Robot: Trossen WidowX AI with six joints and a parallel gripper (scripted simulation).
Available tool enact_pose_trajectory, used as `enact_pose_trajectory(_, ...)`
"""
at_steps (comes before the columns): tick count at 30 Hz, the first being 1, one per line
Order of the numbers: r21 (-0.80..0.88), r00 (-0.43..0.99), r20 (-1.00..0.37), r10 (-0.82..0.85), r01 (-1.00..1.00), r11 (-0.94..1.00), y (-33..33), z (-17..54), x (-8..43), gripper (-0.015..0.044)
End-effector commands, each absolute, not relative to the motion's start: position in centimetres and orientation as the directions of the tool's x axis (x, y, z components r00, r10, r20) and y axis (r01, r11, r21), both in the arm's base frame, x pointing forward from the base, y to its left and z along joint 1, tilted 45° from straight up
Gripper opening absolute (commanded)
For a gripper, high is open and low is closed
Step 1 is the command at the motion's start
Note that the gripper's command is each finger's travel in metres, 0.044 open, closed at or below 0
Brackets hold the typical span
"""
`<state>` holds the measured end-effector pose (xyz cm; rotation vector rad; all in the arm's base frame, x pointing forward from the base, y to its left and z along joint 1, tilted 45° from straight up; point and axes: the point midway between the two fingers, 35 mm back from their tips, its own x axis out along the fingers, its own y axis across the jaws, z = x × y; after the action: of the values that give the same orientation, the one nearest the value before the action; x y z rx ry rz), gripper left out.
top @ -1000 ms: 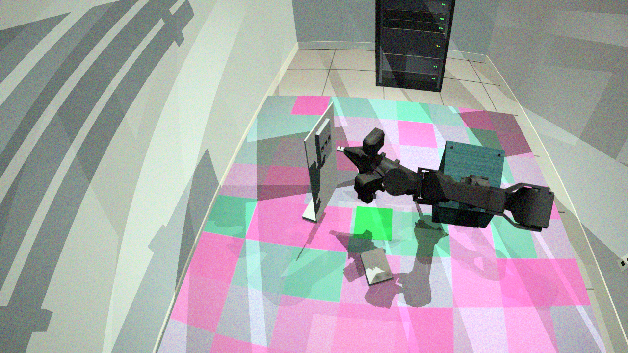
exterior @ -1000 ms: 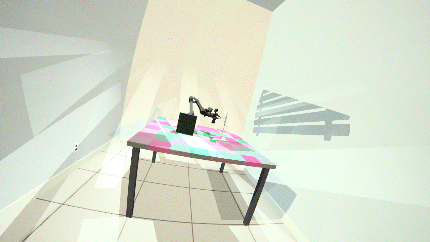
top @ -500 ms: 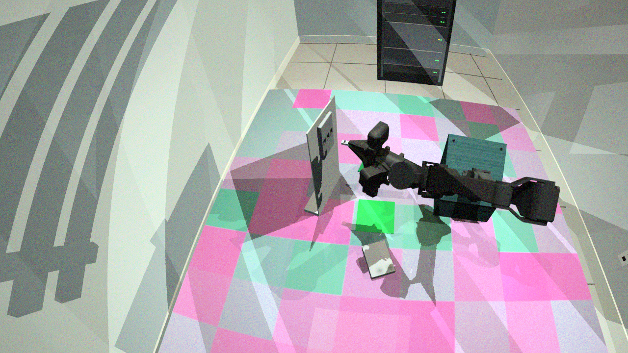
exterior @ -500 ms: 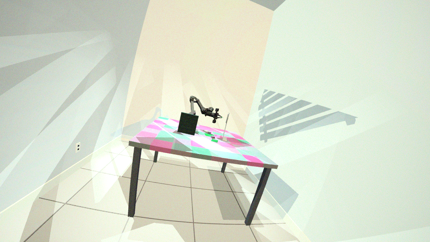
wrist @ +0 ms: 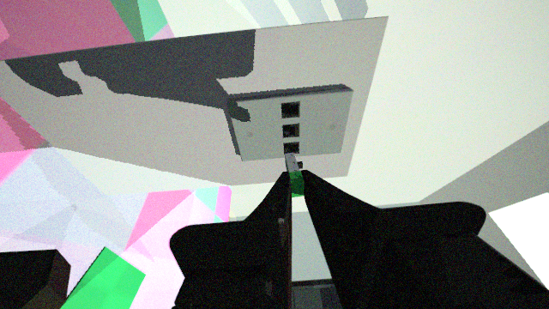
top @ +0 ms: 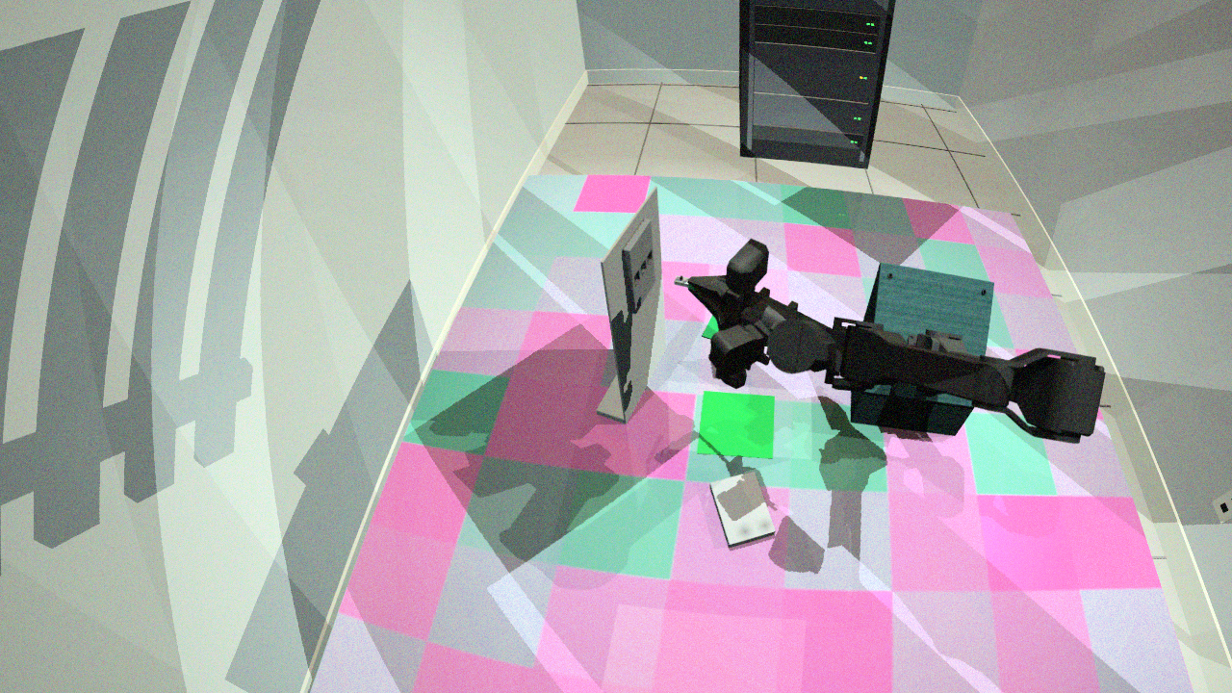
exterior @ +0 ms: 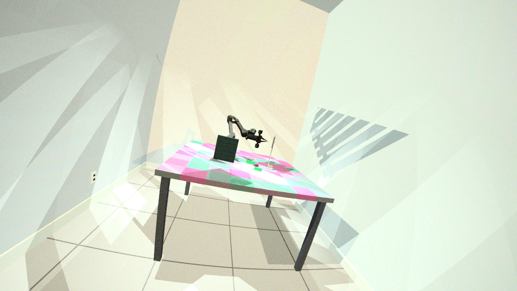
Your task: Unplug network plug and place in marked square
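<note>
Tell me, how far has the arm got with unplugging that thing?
Already done: the plug looks out of its socket, since the top view shows a gap before the panel.

In hand: the gripper grips it in the air.

Left: lower it into the marked square, release, back away.

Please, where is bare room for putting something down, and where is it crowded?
Bare: the bright green square, between the upright grey panel and flat white box. Crowded: the narrow gap before the panel, where the black tool grips the small grey plug.
</note>
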<state>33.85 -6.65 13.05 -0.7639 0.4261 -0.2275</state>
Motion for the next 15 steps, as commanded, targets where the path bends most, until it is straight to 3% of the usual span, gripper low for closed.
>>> enact_pose_trajectory(1,-0.708,0.89,-0.287,-0.353,0.051,0.705,-6.65,13.14,33.54,0.0)
enact_pose_trajectory(15,-0.709,0.89,-0.29,-0.35,0.046,0.704,-7.36,13.86,33.17,0.0)
